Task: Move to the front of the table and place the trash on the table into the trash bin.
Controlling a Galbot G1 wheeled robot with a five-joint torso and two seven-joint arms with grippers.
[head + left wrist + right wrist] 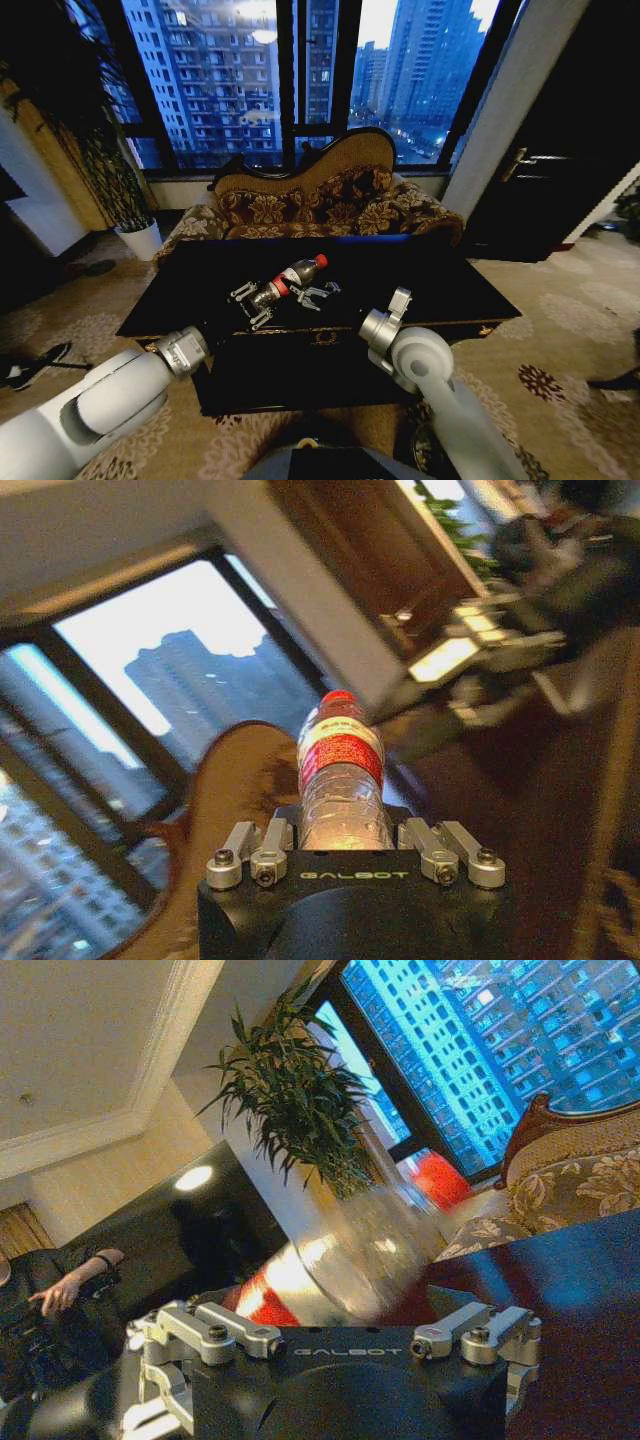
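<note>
Clear plastic bottle [291,279] clamped by left gripper [262,300], over glossy table [450,285].

Bottle [298,275] over table [440,280], centre, in left gripper [252,303] & beside right gripper [316,293]; sofa [320,205] behind table; plant pot [140,238] left of sofa.

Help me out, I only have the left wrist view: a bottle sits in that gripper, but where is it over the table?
Observer: In the head view, the left gripper holds the bottle by its base near the middle of the black table, red cap pointing toward the sofa.
Operator: And the right arm?
Observer: The right gripper is close beside the bottle over the tabletop, fingers open.
</note>
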